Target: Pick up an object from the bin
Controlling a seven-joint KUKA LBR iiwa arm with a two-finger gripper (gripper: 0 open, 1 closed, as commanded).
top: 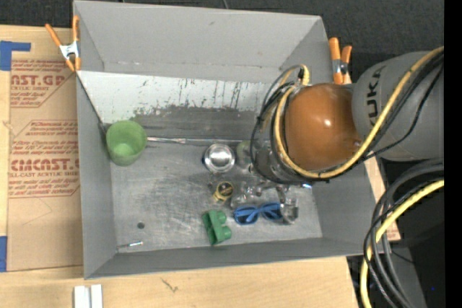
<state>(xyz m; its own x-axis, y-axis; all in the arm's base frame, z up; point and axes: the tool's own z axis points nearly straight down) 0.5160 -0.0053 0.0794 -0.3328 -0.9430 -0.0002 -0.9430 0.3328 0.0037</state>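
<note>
My gripper (274,197) hangs low over the bin's right front part, under the arm's wrist. Right below it lies a pair of blue sunglasses (257,214), flat on the floor and partly covered by the gripper at its right end. A small dark and gold round thing (224,190) sits just left of the gripper. A shiny silver round thing (218,156) lies a little farther back and left. A green block (216,226) rests near the front wall, left of the sunglasses.
A light green cup (126,142) lies at the bin's left side against the sloping wall. The arm and its orange cover hide the right part of the bin floor. The floor between the cup and the silver thing is bare metal.
</note>
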